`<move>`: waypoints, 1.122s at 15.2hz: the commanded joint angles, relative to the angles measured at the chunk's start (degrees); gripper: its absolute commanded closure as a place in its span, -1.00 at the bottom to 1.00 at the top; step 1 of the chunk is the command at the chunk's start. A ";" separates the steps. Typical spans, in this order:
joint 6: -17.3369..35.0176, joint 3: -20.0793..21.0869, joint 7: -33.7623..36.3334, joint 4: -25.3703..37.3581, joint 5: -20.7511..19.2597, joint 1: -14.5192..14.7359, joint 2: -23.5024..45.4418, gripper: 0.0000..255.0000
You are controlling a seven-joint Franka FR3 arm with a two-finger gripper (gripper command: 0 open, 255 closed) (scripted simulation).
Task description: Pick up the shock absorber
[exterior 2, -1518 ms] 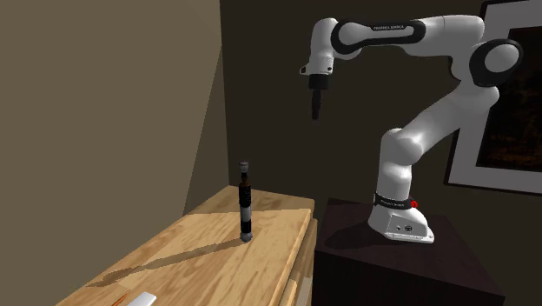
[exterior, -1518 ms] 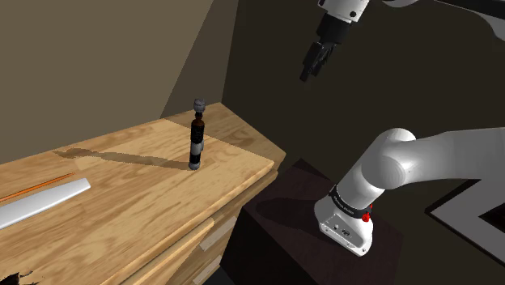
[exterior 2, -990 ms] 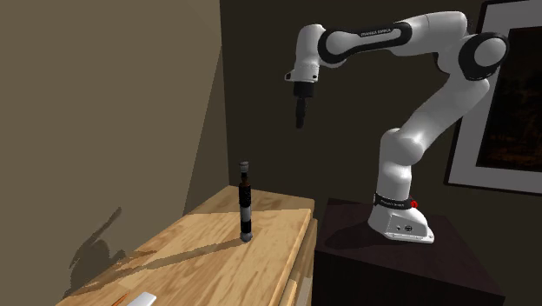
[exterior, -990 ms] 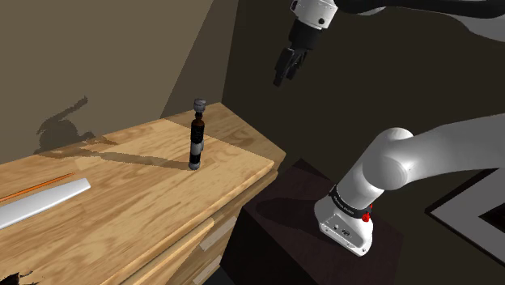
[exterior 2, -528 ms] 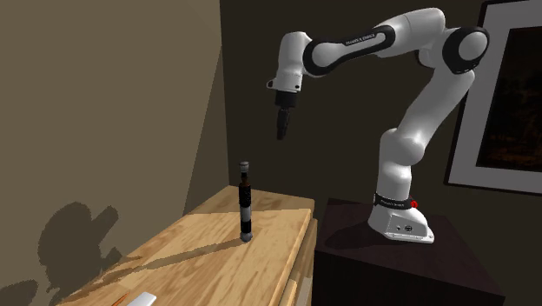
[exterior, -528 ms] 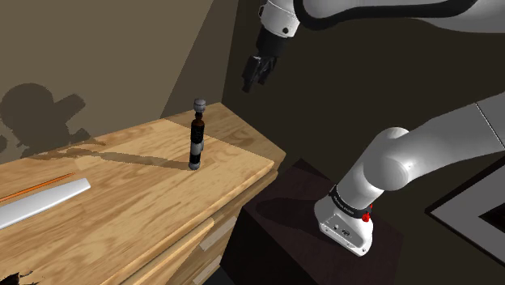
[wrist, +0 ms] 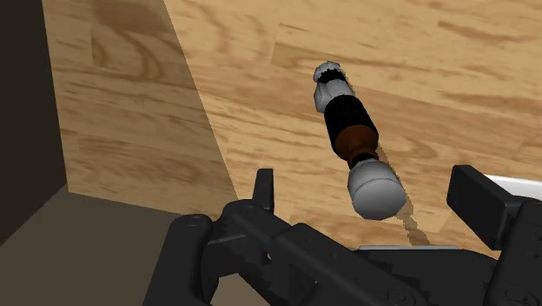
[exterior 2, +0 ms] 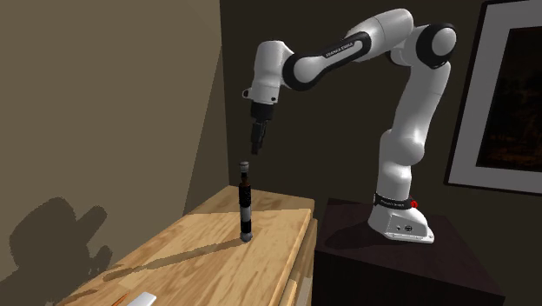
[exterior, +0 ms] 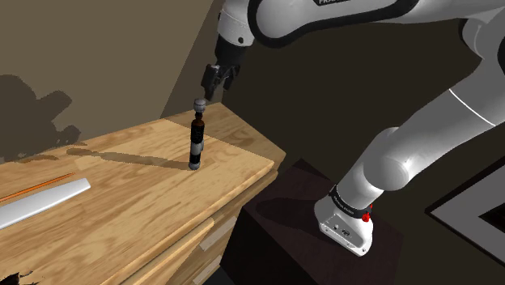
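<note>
The shock absorber [exterior: 195, 136] is a slim dark rod with a pale band, a brown section and a grey cap. It stands upright on the wooden dresser top [exterior: 129, 202] near the far corner, and is also seen in the second exterior view [exterior 2: 245, 202]. My black gripper [exterior: 209, 91] hangs just above and slightly right of its cap, pointing down, not touching it [exterior 2: 257, 149]. In the wrist view the gripper [wrist: 369, 184] is open, fingers [wrist: 263, 187] standing wide apart, with the grey cap of the shock absorber [wrist: 352, 139] seen between them, farther down.
A long white flat object [exterior: 40, 202] and a thin orange stick [exterior: 32, 188] lie toward the shoulder view's left on the dresser. Walls meet in a corner behind it. The dark stand [exterior: 275, 235] adjoins the dresser's right edge. A framed picture [exterior 2: 508, 96] hangs behind the arm.
The arm has swung toward the shoulder view's left and down, bringing the gripper from high over the stand to just above the shock absorber's cap. The shock absorber has not moved.
</note>
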 commanded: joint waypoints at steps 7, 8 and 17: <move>5.49 2.61 4.01 2.24 -4.13 0.21 7.41 -1.00; 6.25 2.67 4.17 1.75 -4.31 0.20 7.71 -1.00; 8.34 2.81 4.69 0.56 -4.93 0.18 8.72 1.00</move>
